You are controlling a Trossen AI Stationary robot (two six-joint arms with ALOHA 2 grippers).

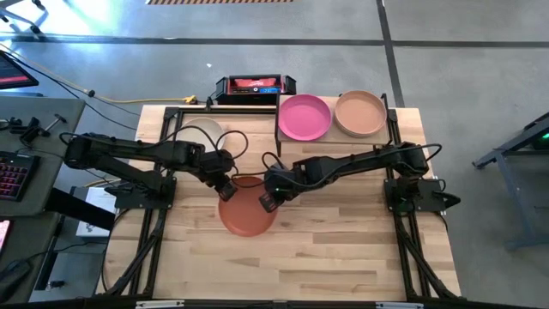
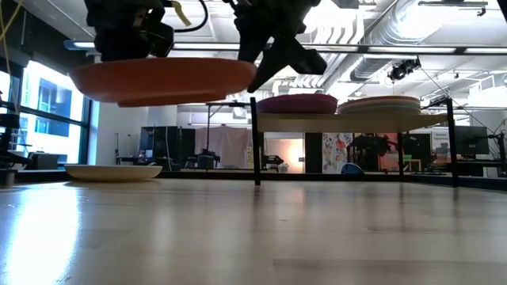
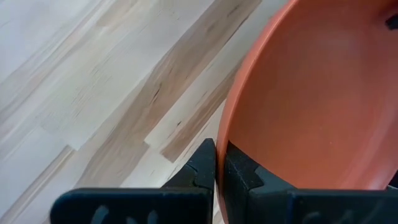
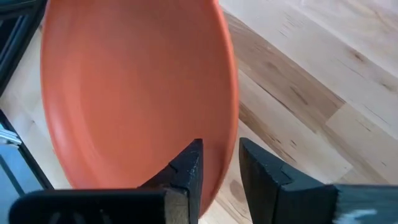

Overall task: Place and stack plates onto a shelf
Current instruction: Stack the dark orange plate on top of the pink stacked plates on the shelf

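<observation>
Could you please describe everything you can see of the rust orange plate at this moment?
The rust orange plate is round, matte and shallow with a low raised rim, and empty. It hangs roughly level above the wooden tabletop, clear of it, toward the table's middle, in front of the shelf. The left hand is shut on its rim. The right hand straddles the opposite rim, one finger inside and one outside, not yet clamped.
</observation>
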